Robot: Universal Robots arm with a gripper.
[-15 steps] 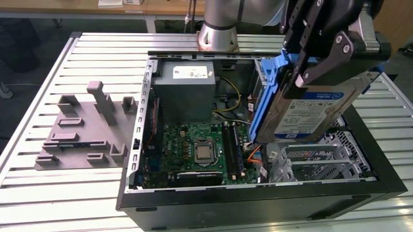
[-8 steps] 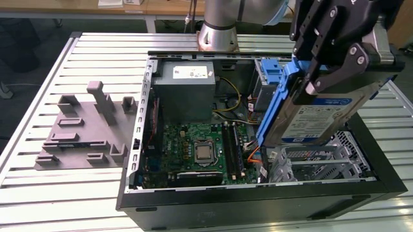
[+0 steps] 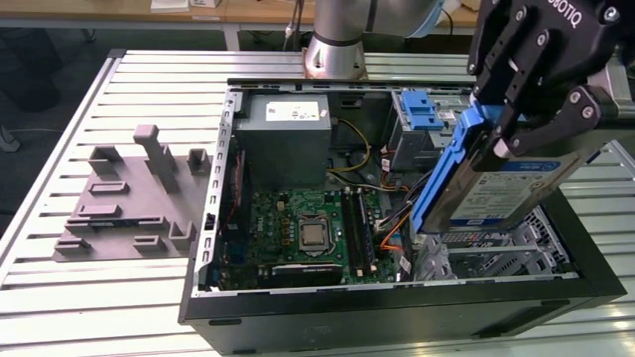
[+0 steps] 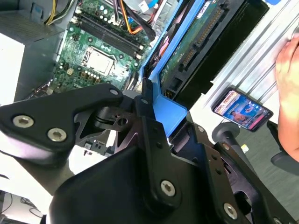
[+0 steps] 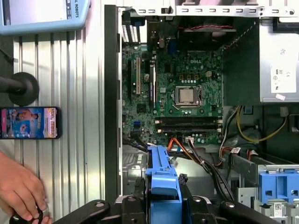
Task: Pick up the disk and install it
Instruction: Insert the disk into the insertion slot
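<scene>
The gripper point(image 3: 540, 126) hung closest in the exterior view, its fingers point(image 3: 581, 111) part open on the disk point(image 3: 496, 190) and biting the blue carrier frame point(image 3: 436, 178) at its edge. The disk was in the air, tilted with its label showing. It was above the open computer case point(image 3: 397, 312), toward the exterior view's right, and not seated. Below and beyond lay the green motherboard point(image 3: 308, 230), then the grey power supply point(image 3: 288, 137) and the drive cage point(image 3: 421, 111) with its blue latch. A grey fixture point(image 3: 129, 201) sat on the slatted counter point(image 3: 59, 312) beside the case. In the first wrist view a hand point(image 5: 18, 186) lay near a phone point(image 5: 30, 122).
</scene>
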